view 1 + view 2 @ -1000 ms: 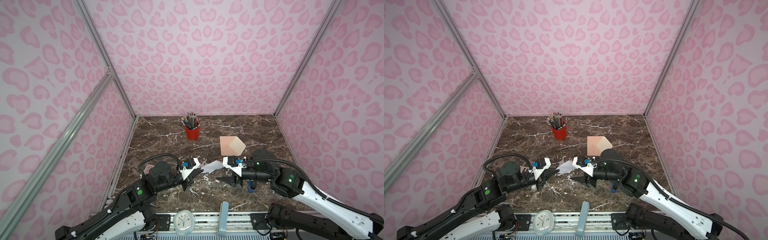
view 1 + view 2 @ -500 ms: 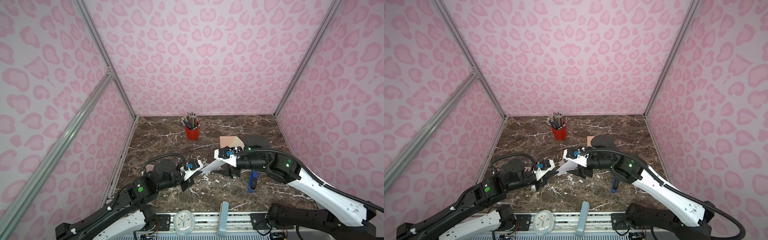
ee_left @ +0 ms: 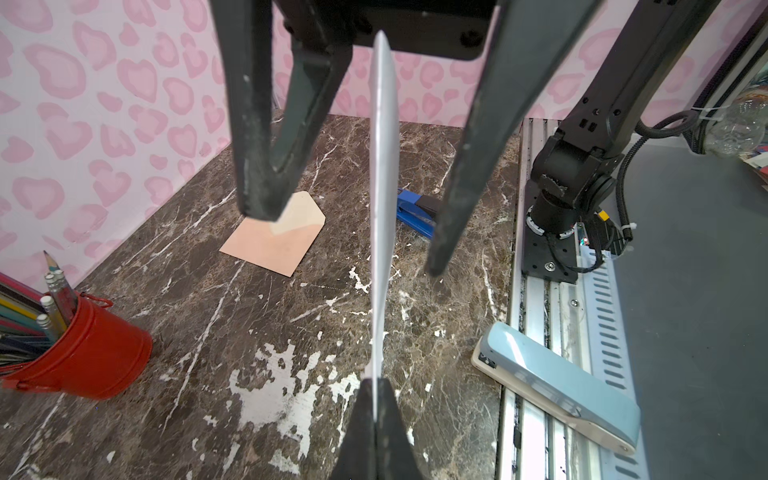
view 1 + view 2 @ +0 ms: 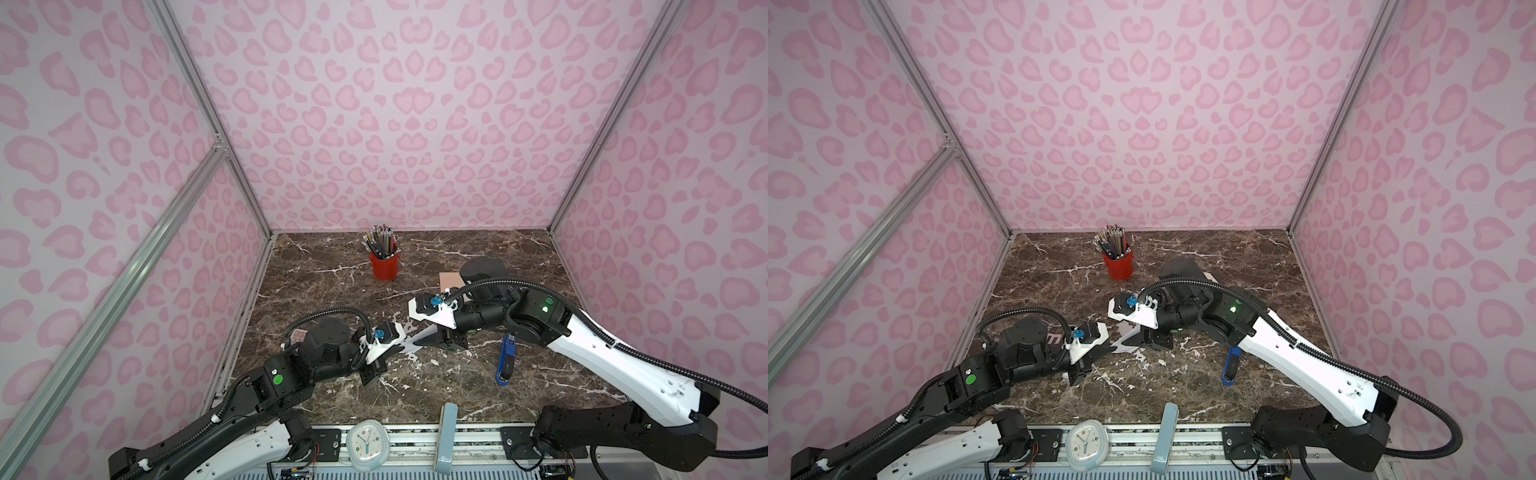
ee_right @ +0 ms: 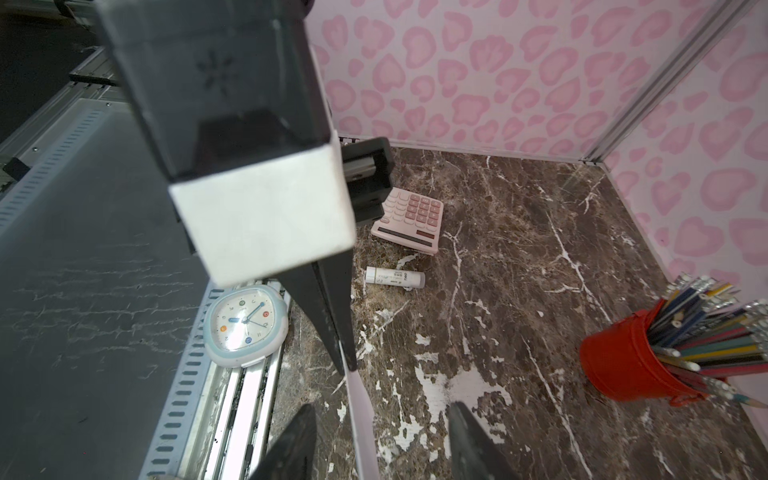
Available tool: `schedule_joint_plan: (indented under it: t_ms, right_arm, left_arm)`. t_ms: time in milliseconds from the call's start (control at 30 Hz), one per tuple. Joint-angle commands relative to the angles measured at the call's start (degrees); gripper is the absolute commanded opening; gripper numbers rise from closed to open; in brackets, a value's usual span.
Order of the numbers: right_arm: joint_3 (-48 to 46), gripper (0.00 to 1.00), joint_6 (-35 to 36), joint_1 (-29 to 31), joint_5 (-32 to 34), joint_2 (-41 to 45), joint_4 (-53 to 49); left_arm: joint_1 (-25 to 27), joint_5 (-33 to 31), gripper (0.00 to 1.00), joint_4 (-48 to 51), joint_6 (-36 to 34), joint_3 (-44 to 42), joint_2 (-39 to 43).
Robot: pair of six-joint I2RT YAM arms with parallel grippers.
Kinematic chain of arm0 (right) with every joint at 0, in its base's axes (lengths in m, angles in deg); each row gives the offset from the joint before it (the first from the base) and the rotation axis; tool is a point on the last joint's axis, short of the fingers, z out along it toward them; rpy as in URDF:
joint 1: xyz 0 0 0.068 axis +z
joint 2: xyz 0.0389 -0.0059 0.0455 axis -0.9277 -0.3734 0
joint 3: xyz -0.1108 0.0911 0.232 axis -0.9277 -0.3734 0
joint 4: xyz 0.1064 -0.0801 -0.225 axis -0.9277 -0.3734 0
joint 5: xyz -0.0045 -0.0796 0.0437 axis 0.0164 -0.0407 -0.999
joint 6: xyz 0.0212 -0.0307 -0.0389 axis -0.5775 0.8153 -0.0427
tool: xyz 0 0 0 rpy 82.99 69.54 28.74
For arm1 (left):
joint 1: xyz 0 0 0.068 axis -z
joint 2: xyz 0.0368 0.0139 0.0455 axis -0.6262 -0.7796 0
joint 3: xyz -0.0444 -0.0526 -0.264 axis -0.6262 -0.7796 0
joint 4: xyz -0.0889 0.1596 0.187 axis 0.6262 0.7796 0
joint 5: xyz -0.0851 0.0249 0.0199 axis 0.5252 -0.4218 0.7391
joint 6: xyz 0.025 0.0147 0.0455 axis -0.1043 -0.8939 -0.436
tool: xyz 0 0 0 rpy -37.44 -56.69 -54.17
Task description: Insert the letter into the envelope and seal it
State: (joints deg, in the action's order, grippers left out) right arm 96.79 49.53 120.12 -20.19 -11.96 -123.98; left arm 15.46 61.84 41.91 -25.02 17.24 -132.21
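Observation:
The letter (image 4: 417,338) is a thin white sheet held off the table between the two arms, and it shows edge-on in the left wrist view (image 3: 382,166). My left gripper (image 4: 400,346) (image 3: 376,384) is shut on its near end. My right gripper (image 4: 428,338) (image 5: 382,409) is open, with its fingers either side of the sheet's other end (image 5: 365,428) and a gap on both sides. The peach-pink envelope (image 3: 274,237) lies flat on the marble with its pale flap open. In both top views the right arm hides most of the envelope (image 4: 451,280).
A red pencil cup (image 4: 384,264) stands at the back centre. A blue stapler (image 4: 506,359) lies under the right arm. A pale blue stapler (image 4: 445,440) and a clock (image 4: 368,442) sit on the front rail. A pink calculator (image 5: 409,218) and a glue stick (image 5: 395,277) lie near the left arm.
My right gripper has risen from the table, swung left and come round the letter's free end, its jaws narrowing. The left gripper still holds the letter, shifted slightly.

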Motion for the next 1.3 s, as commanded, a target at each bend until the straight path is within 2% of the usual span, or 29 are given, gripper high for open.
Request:
schedule_joint_plan:
  t_ms: [0, 67, 267, 433, 600, 633, 700, 867, 1067, 1133, 1167, 1200, 1267]
  right_arm:
    - [0.3, 0.5, -0.9, 0.7, -3.4, -1.1, -0.1]
    - [0.2, 0.48, -0.8, 1.2, -3.5, -1.8, -0.1]
    - [0.1, 0.18, -1.1, 1.7, -4.3, -2.9, 0.9]
    - [-0.2, 0.0, -0.8, 1.6, -3.9, -3.0, 0.8]
    - [-1.0, 0.0, -0.7, 1.4, -2.6, -2.1, 0.5]
    - [-1.1, 0.12, -0.8, 1.3, -1.9, -1.8, 0.6]
    - [-1.4, 0.15, -0.7, 1.0, -1.3, -1.3, 0.4]
    - [-2.1, 0.0, -0.7, -0.8, -1.1, 0.4, -0.1]
    - [-2.7, 0.0, -0.6, -1.5, -0.8, 1.4, -0.7]
    - [-3.1, 0.11, -0.9, -1.6, -0.3, 1.7, -0.5]
    - [-3.4, 0.11, -0.9, -1.7, -0.3, 2.0, -0.6]
    - [-3.5, 0.1, -0.9, -1.7, -0.2, 2.3, -0.5]
    - [-3.7, 0.0, -0.9, -1.9, -0.3, 2.9, -0.4]
  left_arm:
    - [-0.1, 0.3, 0.04, -0.6, -0.3, 0.2, 0.2]
    - [0.0, 0.1, 0.04, -0.9, -0.4, -0.1, 0.3]
    - [0.0, 0.2, 0.04, -1.7, -0.1, -0.5, 0.6]
    - [0.0, 0.1, 0.04, -1.9, 0.0, -0.9, 1.0]
    - [0.0, -0.5, 0.04, -2.0, 0.0, -1.3, 1.5]
    - [0.0, -0.7, 0.04, -1.9, 0.0, -1.4, 1.5]
    - [0.0, -0.9, 0.04, -1.8, -0.1, -1.5, 1.6]
    - [0.0, -1.4, 0.04, -1.1, -0.3, -1.6, 1.5]
    - [0.0, -1.5, 0.04, -1.5, -0.3, -1.9, 1.3]
    - [-0.1, -1.8, 0.04, -1.5, -0.3, -1.9, 1.1]
    - [-0.1, -2.1, 0.04, -1.6, -0.4, -1.9, 1.1]
    - [-0.1, -2.4, 0.04, -1.5, -0.4, -1.9, 1.0]
    - [-0.1, -2.6, 0.04, -1.2, -0.5, -1.8, 0.7]
